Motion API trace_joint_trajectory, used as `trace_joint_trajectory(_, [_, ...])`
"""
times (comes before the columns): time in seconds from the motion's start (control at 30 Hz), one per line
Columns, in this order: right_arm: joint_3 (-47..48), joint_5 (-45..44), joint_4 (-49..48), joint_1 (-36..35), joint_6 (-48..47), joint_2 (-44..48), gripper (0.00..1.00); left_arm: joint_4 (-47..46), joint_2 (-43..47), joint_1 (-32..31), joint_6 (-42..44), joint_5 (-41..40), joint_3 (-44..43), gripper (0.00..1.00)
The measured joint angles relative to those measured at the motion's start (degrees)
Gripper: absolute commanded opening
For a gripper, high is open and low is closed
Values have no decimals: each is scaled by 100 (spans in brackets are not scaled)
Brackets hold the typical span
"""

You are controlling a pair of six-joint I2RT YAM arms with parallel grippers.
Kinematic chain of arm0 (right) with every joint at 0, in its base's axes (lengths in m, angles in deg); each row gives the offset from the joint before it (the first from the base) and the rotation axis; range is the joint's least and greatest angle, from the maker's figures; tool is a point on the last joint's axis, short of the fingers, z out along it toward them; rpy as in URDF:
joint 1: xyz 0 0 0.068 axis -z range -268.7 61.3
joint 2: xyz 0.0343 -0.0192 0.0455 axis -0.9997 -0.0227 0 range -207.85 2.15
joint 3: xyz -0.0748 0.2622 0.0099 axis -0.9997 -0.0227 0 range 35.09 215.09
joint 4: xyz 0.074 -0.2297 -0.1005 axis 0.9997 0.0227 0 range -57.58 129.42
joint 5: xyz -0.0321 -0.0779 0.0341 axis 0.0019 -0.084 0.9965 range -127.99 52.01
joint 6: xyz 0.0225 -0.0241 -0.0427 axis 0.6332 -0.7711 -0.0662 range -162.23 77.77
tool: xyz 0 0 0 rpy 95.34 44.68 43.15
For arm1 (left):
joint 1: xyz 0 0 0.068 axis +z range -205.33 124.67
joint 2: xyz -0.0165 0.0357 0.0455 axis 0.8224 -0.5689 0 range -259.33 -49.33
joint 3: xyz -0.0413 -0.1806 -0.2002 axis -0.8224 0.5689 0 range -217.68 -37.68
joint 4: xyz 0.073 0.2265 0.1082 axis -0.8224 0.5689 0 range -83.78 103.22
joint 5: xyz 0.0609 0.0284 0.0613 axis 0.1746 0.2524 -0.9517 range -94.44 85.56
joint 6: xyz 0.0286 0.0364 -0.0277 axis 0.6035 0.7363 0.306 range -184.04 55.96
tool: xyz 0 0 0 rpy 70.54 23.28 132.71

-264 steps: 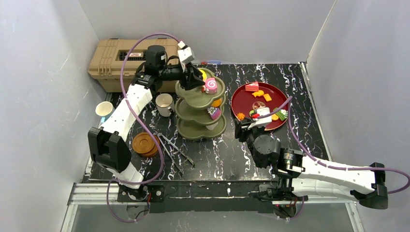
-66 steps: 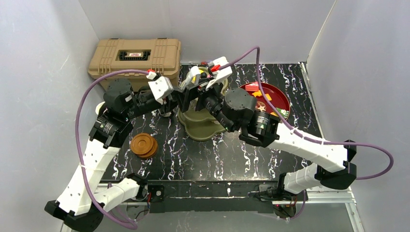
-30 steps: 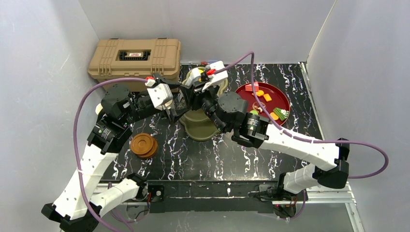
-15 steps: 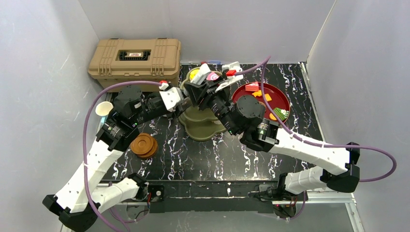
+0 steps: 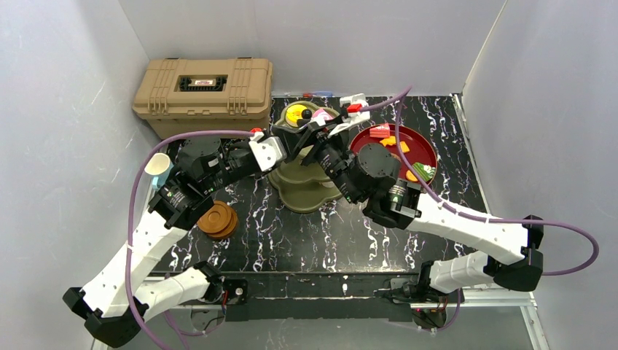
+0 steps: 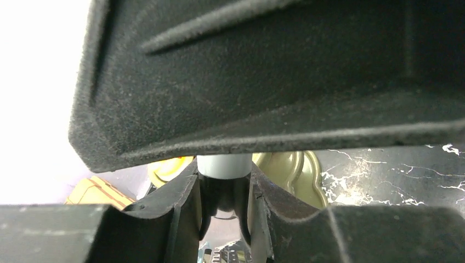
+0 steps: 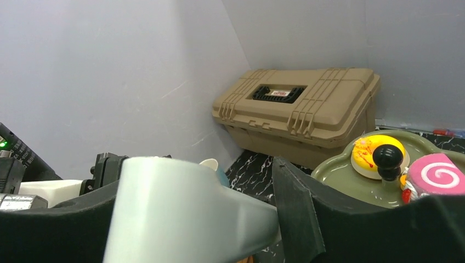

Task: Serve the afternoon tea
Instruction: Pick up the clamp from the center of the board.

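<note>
Bright, even light; the left wrist view is partly overexposed.

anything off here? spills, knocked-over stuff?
Nothing spilled or toppled. The stand is upright. Only oddity: the wooden saucers sit staggered, not flush. A pale object is in the air, held beside the stand.
</note>
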Motion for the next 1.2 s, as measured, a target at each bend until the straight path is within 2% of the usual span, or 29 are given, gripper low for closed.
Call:
trace_joint_trajectory(0.07, [79, 28, 179, 9, 81, -11, 72, 9, 0, -2, -4, -9, 0, 8])
trace_joint_trajectory(0.27, [280, 114, 702, 114, 350, -20, 46, 11, -4, -7, -83, -129, -2, 9])
trace_joint_trajectory(0.3, [280, 109, 787, 144, 374, -11, 42, 22, -4, -7, -94, -146, -2, 15])
trace_joint_trajectory(0.5, [280, 133, 1189, 262, 560, 96, 24, 87, -66, -22, -264, -201, -66, 69])
trace_joint_trajectory(0.57, [280, 129, 1357, 275, 511, 177, 22, 118, -120, -2, -380, -199, -186, 95])
trace_joint_trajectory(0.6, [280, 111, 1440, 278, 461, 219, 21, 131, -140, -4, -452, -138, -256, 98])
trace_joint_trajectory(0.83, [214, -481, 2028, 358, -295, 815, 13, 330, -39, -9, -977, 369, -579, 98])
trace_joint_trajectory(1.03, [-409, -1475, 2184, 428, -979, 1700, 12, 330, 7, -9, -1303, 509, -595, 98])
trace_joint_trajectory(1.1, [-686, -1681, 2188, 584, -1121, 1818, 12, 328, -2, -9, -1390, 509, -595, 98])
trace_joint_trajectory(1.2, [-1014, -1703, 2199, 1231, -1191, 1716, 12, 341, -31, -9, -1539, 496, -605, 98])
